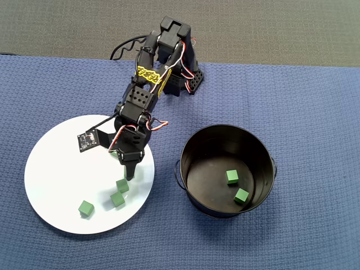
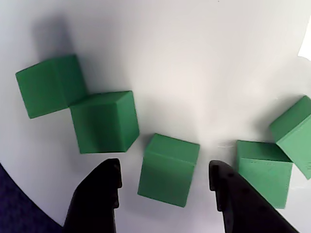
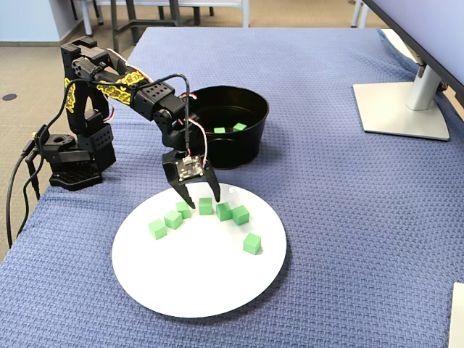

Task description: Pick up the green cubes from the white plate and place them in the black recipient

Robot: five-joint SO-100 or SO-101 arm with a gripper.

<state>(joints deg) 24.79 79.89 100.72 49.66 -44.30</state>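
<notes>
Green cubes lay in two places. In the fixed view seven sat on the plate (image 3: 196, 290): a loose row of six across its far half and one (image 3: 251, 243) alone, nearer and to the right. Two more rested on the floor of the pot (image 3: 250, 148), which stood beyond the plate on the blue cloth (image 3: 348, 217); from overhead they showed as one cube (image 1: 232, 177) and another (image 1: 241, 196) just beside it, in the pot's right half.

The gripper (image 3: 201, 201) hung low over the plate's far edge with its jaws apart. In the wrist view one cube (image 2: 167, 170) lay between the two black fingers (image 2: 99, 194), with clear plate showing on either side of it, so nothing was clamped. Two touching cubes (image 2: 104, 121) lay to its left in that view, and two more (image 2: 265, 170) to its right.
</notes>
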